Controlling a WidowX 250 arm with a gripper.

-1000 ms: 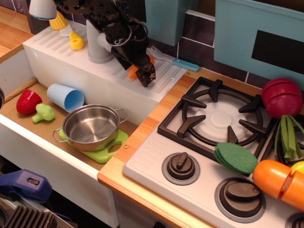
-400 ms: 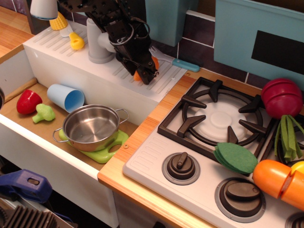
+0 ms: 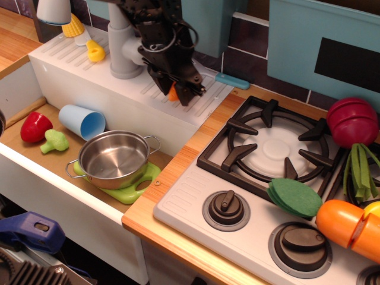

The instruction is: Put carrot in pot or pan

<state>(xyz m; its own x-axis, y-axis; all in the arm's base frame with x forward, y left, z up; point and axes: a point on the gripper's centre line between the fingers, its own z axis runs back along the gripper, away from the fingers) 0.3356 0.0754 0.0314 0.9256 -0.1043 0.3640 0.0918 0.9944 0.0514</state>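
The small orange carrot (image 3: 173, 92) shows only as a sliver between the black fingers of my gripper (image 3: 183, 94), over the ribbed white drainboard (image 3: 151, 98) beside the sink. The gripper points down and is shut on the carrot; most of the carrot is hidden by the fingers. The shiny steel pot (image 3: 113, 155) with two wire loop handles stands empty in the sink on a green board (image 3: 135, 189), below and to the left of the gripper.
A light blue cup (image 3: 82, 122), a red pepper (image 3: 34, 126) and a green broccoli (image 3: 54, 141) lie in the sink left of the pot. A grey faucet (image 3: 123, 56) stands beside the gripper. The stove burner (image 3: 270, 142) and toy foods are to the right.
The gripper has shifted slightly right and up over the drainboard, and its fingers have closed in on the carrot, which now shows less. The pot has not moved.
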